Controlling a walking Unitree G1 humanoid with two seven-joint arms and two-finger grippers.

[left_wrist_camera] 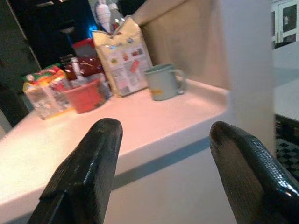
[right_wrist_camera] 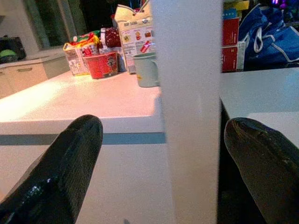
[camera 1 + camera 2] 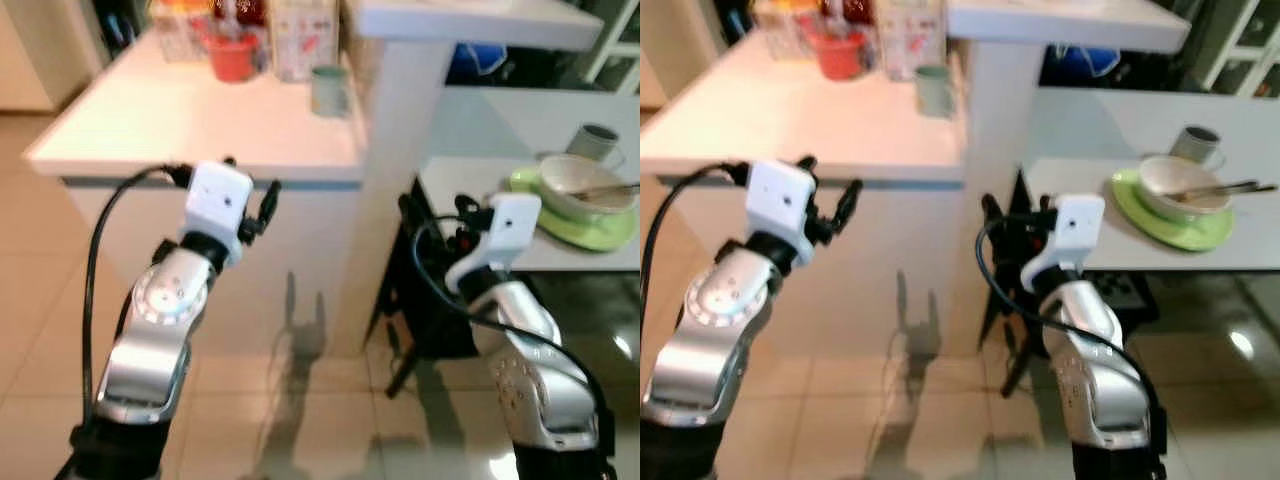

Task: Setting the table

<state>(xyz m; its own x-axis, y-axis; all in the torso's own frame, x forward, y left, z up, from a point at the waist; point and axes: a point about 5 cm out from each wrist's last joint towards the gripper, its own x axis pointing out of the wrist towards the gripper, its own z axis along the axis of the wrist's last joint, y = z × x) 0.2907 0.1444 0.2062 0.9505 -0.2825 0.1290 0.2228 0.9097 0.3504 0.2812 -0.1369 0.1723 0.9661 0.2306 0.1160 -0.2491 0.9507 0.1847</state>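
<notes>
A pale green mug stands on the white counter, near its right end beside the white pillar. On the grey table to the right lies a green plate bearing a cream bowl with utensils across it; a grey cup stands behind. My left gripper hovers open and empty before the counter's front edge, with the mug well beyond its fingers. My right gripper is open and empty, low in front of the pillar, left of the plate.
At the counter's back stand a red bowl, a printed carton and snack packets. A blue bag lies behind the table. A dark chair frame sits under the table's left edge. Tiled floor is below.
</notes>
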